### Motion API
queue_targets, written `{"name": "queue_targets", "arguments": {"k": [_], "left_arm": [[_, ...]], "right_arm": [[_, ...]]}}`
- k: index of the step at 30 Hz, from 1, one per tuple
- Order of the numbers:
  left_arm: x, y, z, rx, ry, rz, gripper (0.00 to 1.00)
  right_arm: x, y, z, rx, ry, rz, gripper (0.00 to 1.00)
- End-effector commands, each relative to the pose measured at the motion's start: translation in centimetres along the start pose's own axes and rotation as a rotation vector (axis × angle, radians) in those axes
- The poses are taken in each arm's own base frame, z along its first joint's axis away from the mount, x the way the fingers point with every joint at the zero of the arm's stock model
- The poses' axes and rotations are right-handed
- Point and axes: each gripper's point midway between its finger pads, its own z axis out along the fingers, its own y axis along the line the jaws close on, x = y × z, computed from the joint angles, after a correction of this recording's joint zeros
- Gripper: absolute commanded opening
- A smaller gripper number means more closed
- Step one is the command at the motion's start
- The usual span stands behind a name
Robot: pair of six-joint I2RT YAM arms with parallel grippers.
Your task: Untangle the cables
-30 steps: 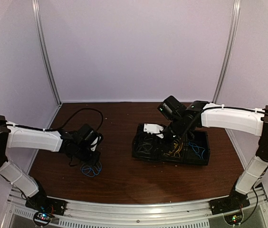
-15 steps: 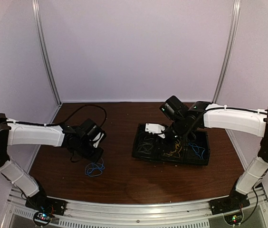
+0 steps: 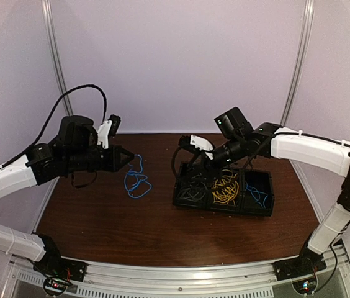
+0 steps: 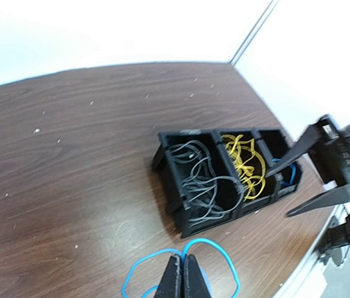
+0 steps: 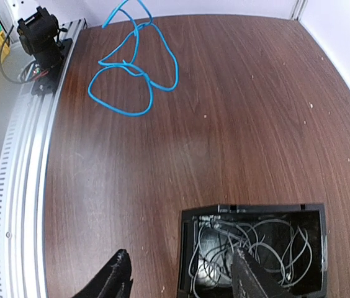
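Note:
A blue cable (image 3: 136, 179) dangles in loops above the table, pinched by my left gripper (image 3: 123, 160), which is shut on its top bend (image 4: 207, 243) in the left wrist view (image 4: 183, 273). My right gripper (image 3: 195, 146) hovers open over the left end of the black tray (image 3: 181, 200) and holds nothing (image 5: 181, 276). The tray has three compartments: grey cables (image 3: 192, 185) on the left, yellow cables (image 3: 224, 186) in the middle, blue cables (image 3: 257, 194) on the right. The right wrist view shows the grey cables (image 5: 259, 245) below and the hanging blue cable (image 5: 125, 64) farther off.
The tray stands on the dark wooden table (image 3: 131, 230), right of centre. An aluminium rail (image 3: 181, 273) runs along the near edge and carries both arm bases. Pale walls with metal posts (image 3: 60, 74) close in the back and sides.
My left gripper closed on the blue cable and lifted it off the table, moving up and toward the centre. My right gripper rose out of the tray and opened wider.

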Motion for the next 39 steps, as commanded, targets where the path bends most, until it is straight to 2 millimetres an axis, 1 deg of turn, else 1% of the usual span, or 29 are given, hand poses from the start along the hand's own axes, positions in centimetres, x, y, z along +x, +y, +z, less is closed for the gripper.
{"name": "queue_targets", "arguments": {"k": [1, 4, 8, 11, 14, 16, 19, 21, 24, 29, 32, 35, 37, 39], "left_arm": [[-4.2, -2.9, -2.4, 0.122, -0.139, -0.029, 0.0], [-5.1, -3.6, -3.2, 0.149, -0.159, -0.033, 0.0], [-5.6, -4.2, -3.9, 0.176, -0.181, -0.045, 0.0], [-5.9, -4.5, -4.1, 0.194, -0.19, -0.045, 0.0], [-5.9, -4.8, -4.0, 0.209, -0.188, -0.044, 0.0], [-5.9, -4.9, -4.0, 0.217, -0.186, -0.045, 0.0], [-6.0, -5.0, -4.2, 0.22, -0.192, -0.047, 0.0], [-6.1, -5.0, -4.4, 0.22, -0.198, -0.047, 0.0], [-6.3, -5.0, -4.9, 0.224, -0.212, -0.051, 0.0], [-6.6, -4.9, -5.2, 0.223, -0.234, -0.056, 0.0], [-6.8, -5.0, -5.5, 0.226, -0.242, -0.055, 0.0], [-6.9, -5.0, -5.7, 0.223, -0.249, -0.054, 0.0], [-6.9, -5.0, -5.8, 0.222, -0.252, -0.054, 0.0], [-7.0, -4.9, -5.8, 0.219, -0.256, -0.054, 0.0]], "right_arm": [[-4.0, 0.0, 1.5, -0.11, -0.144, 0.033, 0.56], [-5.3, 0.6, 2.7, -0.206, -0.187, 0.076, 0.6], [-6.9, 1.5, 4.3, -0.358, -0.234, 0.19, 0.64], [-8.1, 2.0, 5.5, -0.416, -0.258, 0.232, 0.66], [-9.5, 2.0, 6.0, -0.463, -0.305, 0.26, 0.67], [-10.1, 2.2, 6.1, -0.52, -0.324, 0.319, 0.67], [-10.5, 3.0, 6.2, -0.629, -0.343, 0.376, 0.67], [-10.8, 3.5, 5.8, -0.68, -0.365, 0.399, 0.67], [-10.7, 3.6, 5.8, -0.694, -0.376, 0.438, 0.67], [-10.6, 4.1, 6.8, -0.702, -0.363, 0.464, 0.65], [-10.5, 4.2, 7.7, -0.705, -0.345, 0.486, 0.58], [-10.7, 4.4, 7.8, -0.731, -0.35, 0.504, 0.51], [-10.9, 4.6, 7.8, -0.753, -0.355, 0.512, 0.38], [-10.8, 4.7, 7.8, -0.76, -0.355, 0.522, 0.14]]}}
